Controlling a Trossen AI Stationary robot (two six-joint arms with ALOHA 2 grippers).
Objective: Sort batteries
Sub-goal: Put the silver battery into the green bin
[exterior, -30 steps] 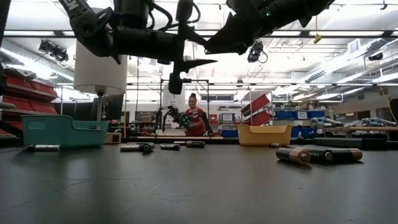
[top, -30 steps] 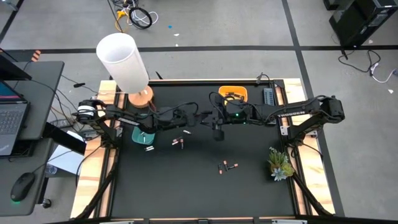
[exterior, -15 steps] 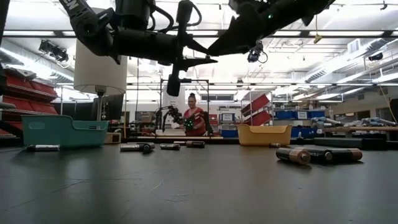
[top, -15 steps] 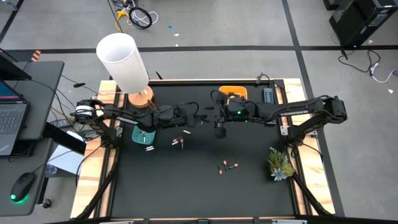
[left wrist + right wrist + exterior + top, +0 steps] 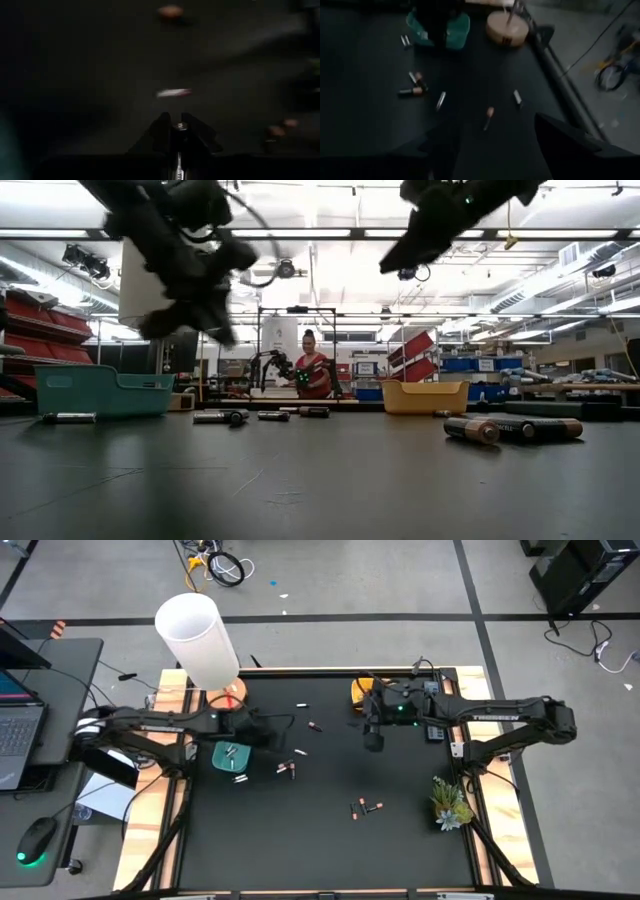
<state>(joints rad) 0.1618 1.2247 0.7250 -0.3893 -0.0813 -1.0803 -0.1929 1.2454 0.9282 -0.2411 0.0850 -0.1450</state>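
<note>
Small batteries lie scattered on the black table: three toward the near side, a few (image 5: 290,768) by the middle, one (image 5: 315,727) and one (image 5: 300,703) farther back, two (image 5: 240,779) beside the teal bin (image 5: 232,755). Two more lie inside that bin. My left gripper (image 5: 268,730) hovers just right of the teal bin with its fingers together (image 5: 175,131), and a white battery (image 5: 172,92) shows ahead of it. My right gripper (image 5: 372,738) hangs open in front of the orange bin (image 5: 360,690), holding nothing (image 5: 505,150).
A lamp with a white shade (image 5: 197,640) and a round wooden base (image 5: 232,695) stands at the far left corner. A green plant sprig (image 5: 450,802) sits at the right edge. A person (image 5: 315,375) works far behind the table.
My left arm has drawn back quickly toward the table's left, its gripper now beside the teal bin. My right gripper has moved right and slightly toward the far edge, near the orange bin. Two batteries that the arms covered now show on the far middle of the table.
</note>
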